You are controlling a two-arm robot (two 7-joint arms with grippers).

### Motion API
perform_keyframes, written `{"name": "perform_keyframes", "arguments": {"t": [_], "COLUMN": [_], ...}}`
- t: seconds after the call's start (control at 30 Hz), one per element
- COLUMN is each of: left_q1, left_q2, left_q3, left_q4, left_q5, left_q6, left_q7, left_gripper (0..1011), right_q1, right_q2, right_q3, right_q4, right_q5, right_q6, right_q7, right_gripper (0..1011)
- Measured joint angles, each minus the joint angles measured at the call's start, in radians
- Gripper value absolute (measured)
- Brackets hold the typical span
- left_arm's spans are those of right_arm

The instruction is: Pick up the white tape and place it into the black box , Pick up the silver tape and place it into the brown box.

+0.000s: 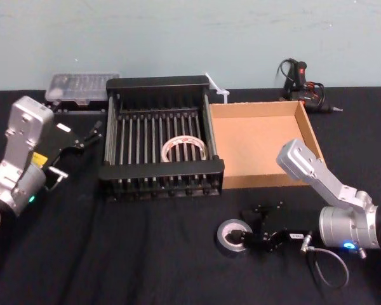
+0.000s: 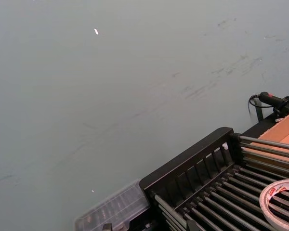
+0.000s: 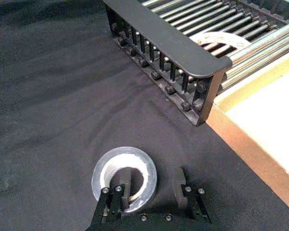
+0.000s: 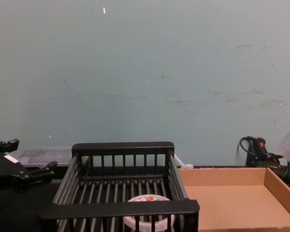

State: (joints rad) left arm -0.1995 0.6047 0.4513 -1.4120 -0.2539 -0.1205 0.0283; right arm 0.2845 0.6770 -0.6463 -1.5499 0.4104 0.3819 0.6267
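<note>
The right claw [image 3: 151,190] is reaching low over the black-clothed worktop [image 1: 146,254], its fingers parted and gripping nothing yet. The silver tape [image 3: 124,154] is lying flat right at the fingertips, hole facing up. One finger is sitting over the roll's hollow centre and the other is standing clear outside the rim, so the open jaws are straddling one wall of the ring. I cannot tell whether either finger is touching the tape.

Being round, the roll has no long axis to line up with. What matters is that its wall is already sitting between the fingers, so closing them looks to be the next move.

The brown box [image 1: 254,143] is lying just beyond this claw, farther from the robot, with its near wall close by and its floor bare. To get there the roll would need lifting over that low wall. The right arm is plainly the nearer one for this.

The black box [image 1: 162,168] is standing against the brown box's left wall, ahead of the right claw and a little to its left. The white tape [image 1: 167,152] is lying flat on its slatted floor, so that half of the job looks finished.

The left claw [image 1: 92,133] is hanging just outside the black box's left wall, its fingers apart and empty, well away from the silver tape.
</note>
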Motion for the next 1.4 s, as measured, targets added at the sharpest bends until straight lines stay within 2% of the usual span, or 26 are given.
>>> {"name": "perform_keyframes", "arguments": {"t": [0.77, 0.9, 0.93, 1.0, 1.17, 1.4], "left_q1": [0.0, 0.0, 0.0, 0.0, 0.0, 0.0], "left_q2": [0.0, 0.0, 0.0, 0.0, 0.0, 0.0], "left_q3": [0.0, 0.0, 0.0, 0.0, 0.0, 0.0], "left_q4": [0.0, 0.0, 0.0, 0.0, 0.0, 0.0], "left_q5": [0.0, 0.0, 0.0, 0.0, 0.0, 0.0], "left_q6": [0.0, 0.0, 0.0, 0.0, 0.0, 0.0], "left_q7": [0.0, 0.0, 0.0, 0.0, 0.0, 0.0], "left_gripper": [1002, 1001, 1001, 1001, 1001, 1001], "right_q1": [-0.001, -0.003, -0.003, -0.004, -0.005, -0.005], "right_q2": [0.001, 0.003, 0.003, 0.003, 0.004, 0.003], "right_q3": [0.0, 0.002, 0.002, 0.004, 0.005, 0.007], "right_q4": [-0.001, -0.002, -0.002, -0.003, -0.004, -0.004], "right_q5": [-0.001, -0.003, -0.003, -0.004, -0.005, -0.002], "right_q6": [-0.002, -0.008, -0.011, -0.012, -0.016, -0.018], "right_q7": [0.0, 0.002, 0.003, 0.004, 0.005, 0.007], "right_gripper": [405, 326, 267, 227, 177, 171]}}
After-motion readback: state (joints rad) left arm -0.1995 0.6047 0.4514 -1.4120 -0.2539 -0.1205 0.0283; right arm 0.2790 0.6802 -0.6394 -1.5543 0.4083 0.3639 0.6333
